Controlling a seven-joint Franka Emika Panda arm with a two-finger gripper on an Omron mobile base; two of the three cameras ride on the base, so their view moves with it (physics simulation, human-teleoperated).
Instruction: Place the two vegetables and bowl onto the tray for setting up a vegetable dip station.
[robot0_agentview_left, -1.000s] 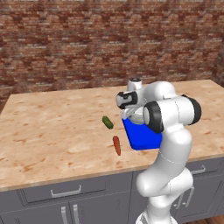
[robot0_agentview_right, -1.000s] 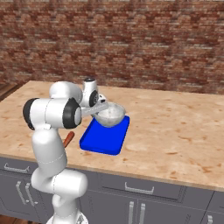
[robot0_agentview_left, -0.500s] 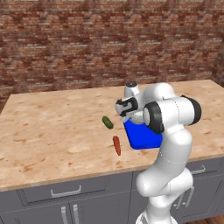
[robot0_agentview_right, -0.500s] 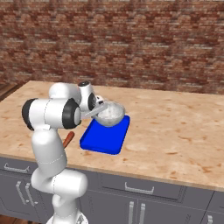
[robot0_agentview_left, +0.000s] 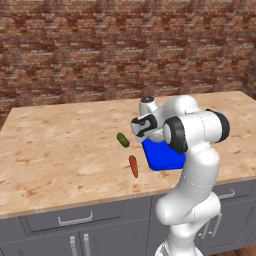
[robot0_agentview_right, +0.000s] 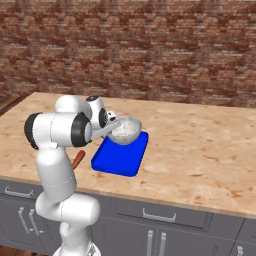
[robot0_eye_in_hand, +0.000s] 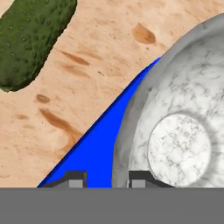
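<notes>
The grey-white speckled bowl (robot0_agentview_right: 125, 129) sits at the far left end of the blue tray (robot0_agentview_right: 118, 160), upright. My gripper (robot0_eye_in_hand: 107, 180) straddles the bowl's (robot0_eye_in_hand: 175, 131) near rim, one finger inside and one outside. The jaws stand a little apart, with a strip of blue tray (robot0_eye_in_hand: 94, 148) between the outer finger and the rim. In the left base view the hand (robot0_agentview_left: 144, 125) hangs over the tray's (robot0_agentview_left: 162, 159) left end. The green cucumber (robot0_agentview_left: 122, 140) and the orange carrot (robot0_agentview_left: 133, 166) lie on the counter left of the tray. The cucumber (robot0_eye_in_hand: 30, 39) lies close by the hand.
A brick wall (robot0_agentview_left: 125, 50) runs along the back of the wooden counter (robot0_agentview_left: 60, 145). The counter's front edge is close to the carrot, part of which (robot0_agentview_right: 78, 159) shows behind my arm. Bare counter (robot0_agentview_right: 200, 145) stretches right of the tray.
The hand has sunk slightly with the bowl onto the tray's far end. The jaws have parted from their shut grip on the rim.
</notes>
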